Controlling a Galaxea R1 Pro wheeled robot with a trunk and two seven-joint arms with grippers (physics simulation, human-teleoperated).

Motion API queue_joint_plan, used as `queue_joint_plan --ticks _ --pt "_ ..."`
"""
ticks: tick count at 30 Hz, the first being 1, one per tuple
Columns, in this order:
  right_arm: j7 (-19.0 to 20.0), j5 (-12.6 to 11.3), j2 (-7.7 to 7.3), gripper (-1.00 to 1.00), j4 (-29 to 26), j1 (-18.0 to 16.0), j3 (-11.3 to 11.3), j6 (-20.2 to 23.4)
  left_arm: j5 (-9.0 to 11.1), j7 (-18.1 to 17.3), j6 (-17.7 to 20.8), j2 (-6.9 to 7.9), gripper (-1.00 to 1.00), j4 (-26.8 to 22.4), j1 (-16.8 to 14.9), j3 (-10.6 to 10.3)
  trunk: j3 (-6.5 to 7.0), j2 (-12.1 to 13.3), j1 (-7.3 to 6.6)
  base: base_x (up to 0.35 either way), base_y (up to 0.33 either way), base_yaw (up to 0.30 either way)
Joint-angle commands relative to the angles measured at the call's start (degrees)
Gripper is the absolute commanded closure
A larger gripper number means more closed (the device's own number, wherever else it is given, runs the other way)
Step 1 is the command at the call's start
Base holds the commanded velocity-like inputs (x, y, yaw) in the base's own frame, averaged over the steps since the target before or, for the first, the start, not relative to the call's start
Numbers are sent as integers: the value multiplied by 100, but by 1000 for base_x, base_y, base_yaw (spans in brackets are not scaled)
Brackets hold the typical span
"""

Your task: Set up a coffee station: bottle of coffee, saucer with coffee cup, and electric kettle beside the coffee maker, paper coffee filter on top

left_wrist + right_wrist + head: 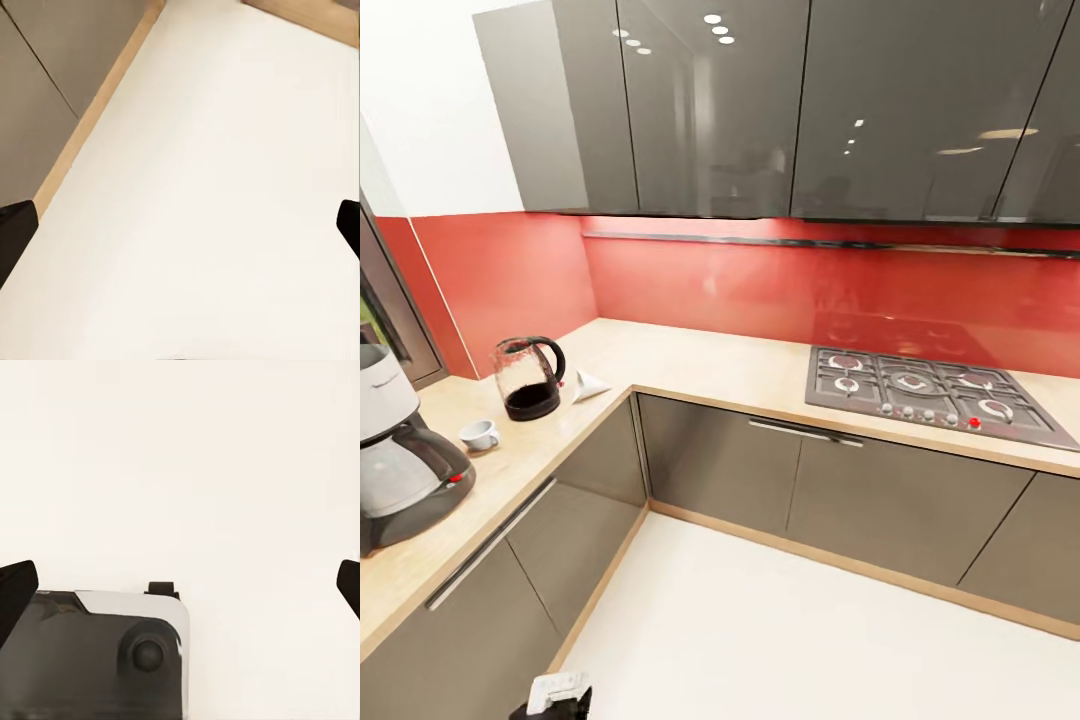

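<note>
You have both grippers, the left gripper (180,225) and the right gripper (180,585), spread wide over the pale floor (810,640), holding nothing, while the grey-and-white coffee maker (400,460), small white cup (481,434), glass kettle (528,377) and white paper filter (588,385) sit on the light wooden countertop (690,365) near its left corner.

The coffee maker (400,460) was cut off by the head view's left edge. Each gripper's fingertips (15,236) (15,592) were cropped at the wrist views' sides.
</note>
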Motion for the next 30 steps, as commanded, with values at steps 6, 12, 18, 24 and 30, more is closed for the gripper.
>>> queue_joint_plan --ticks 6,12,18,24,30 --pt "-1 7 20 -100 133 -4 17 -17 64 -72 52 -2 -100 -1112 -208 -3 -12 -12 3 1 0 0" --pt "0 8 23 -100 143 -4 17 -17 56 -73 587 8 -100 -1900 -882 -7 -12 -12 3 0 0 0" --pt "0 8 23 -100 144 -4 13 -17 51 -102 1559 18 -100 -2020 -1787 -18 -12 -12 3 0 0 0" --pt "0 8 23 -100 137 -4 14 -17 -258 -779 2370 4 -100 -2039 -2845 -18 -12 -12 3 0 0 0" --pt "40 18 17 -100 144 -4 35 -11 -751 -1199 3476 183 -100 -2032 -3773 -17 -12 -12 3 0 0 0"
